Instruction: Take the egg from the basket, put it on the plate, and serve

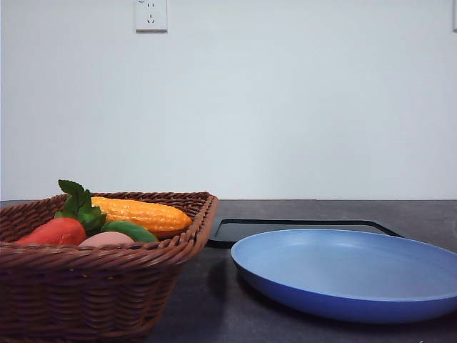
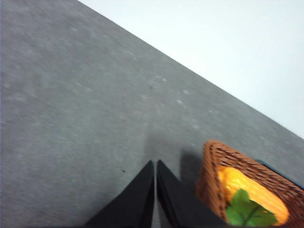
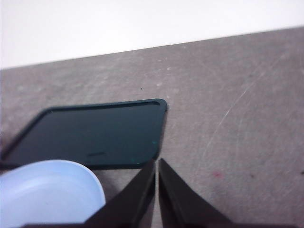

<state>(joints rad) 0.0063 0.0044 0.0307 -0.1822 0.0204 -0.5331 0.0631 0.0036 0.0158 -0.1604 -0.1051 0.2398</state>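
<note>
The pinkish-brown egg (image 1: pixel 107 239) lies in the brown wicker basket (image 1: pixel 93 286) at the front left, between a red-orange vegetable (image 1: pixel 57 231) and a green item (image 1: pixel 132 231). The light-blue plate (image 1: pixel 350 275) rests to the right of the basket; its rim (image 3: pixel 47 190) also shows in the right wrist view. My left gripper (image 2: pixel 155 164) hovers shut over bare table beside a corner of the basket (image 2: pixel 213 175). My right gripper (image 3: pixel 156 161) is shut, its tips over the table by the plate and the black tray (image 3: pixel 95 133).
A yellow corn cob (image 1: pixel 143 213) and green leaves (image 1: pixel 78 204) share the basket. A flat black tray (image 1: pixel 300 227) lies behind the plate. The table is dark grey, backed by a white wall with a socket (image 1: pixel 151 14).
</note>
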